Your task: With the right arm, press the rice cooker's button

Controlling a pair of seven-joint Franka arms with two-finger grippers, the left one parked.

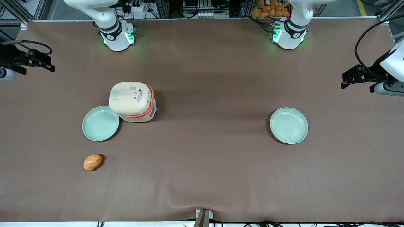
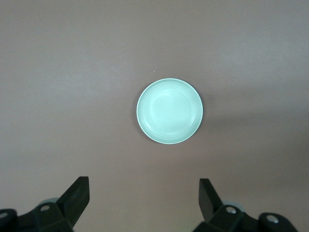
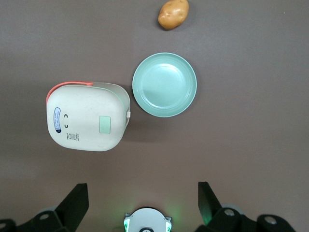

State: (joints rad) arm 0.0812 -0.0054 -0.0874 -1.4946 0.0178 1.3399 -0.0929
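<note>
Potato (image 1: 92,162) lies nearest the front camera. Rice cooker (image 1: 132,101), lid closed, touches a green plate (image 1: 100,123); button (image 1: 115,95) untouched. Gripper (image 3: 143,205) hangs high above, fingers spread wide, holding nothing.

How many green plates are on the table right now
2. One pale green round plate sits beside the cream rice cooker; the other pale green round plate lies toward the parked arm's end. The gripper hovers off to the side.

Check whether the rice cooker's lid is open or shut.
Shut: the cream lid with its button covers the rice cooker, no pot showing. The gripper, fingers open, hangs above the table, clear of it.
</note>
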